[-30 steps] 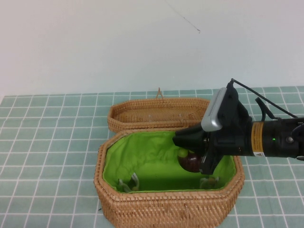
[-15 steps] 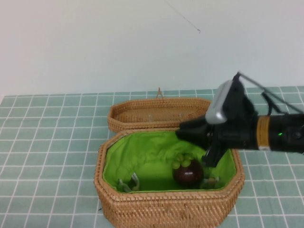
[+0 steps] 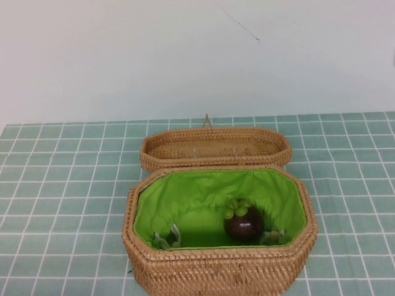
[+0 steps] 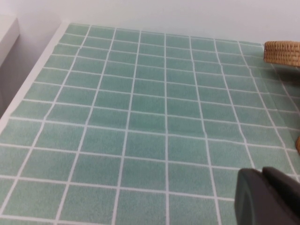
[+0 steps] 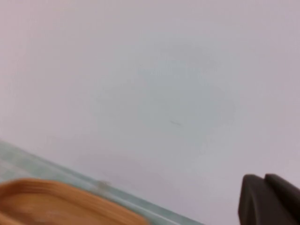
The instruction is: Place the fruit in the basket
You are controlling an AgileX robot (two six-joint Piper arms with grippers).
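The fruit (image 3: 244, 223), a dark maroon mangosteen with green leaves on top, lies inside the basket (image 3: 216, 271) on the green lining, near its front right. The woven lid (image 3: 213, 145) lies open behind the basket. Neither arm shows in the high view. My left gripper (image 4: 262, 172) shows only in the left wrist view, fingers together and empty, above the tiled table, with a bit of woven rim (image 4: 283, 51) far off. My right gripper (image 5: 265, 178) shows only in the right wrist view, fingers together and empty, against the wall above a blurred woven rim (image 5: 56, 201).
The basket stands on a green tiled tablecloth (image 3: 62, 185) in front of a plain white wall (image 3: 185, 55). The table's white edge (image 4: 33, 79) runs along one side in the left wrist view.
The right gripper held the fruit over the basket, let it drop onto the lining, then pulled back out of the high view. The fruit now rests in the basket.
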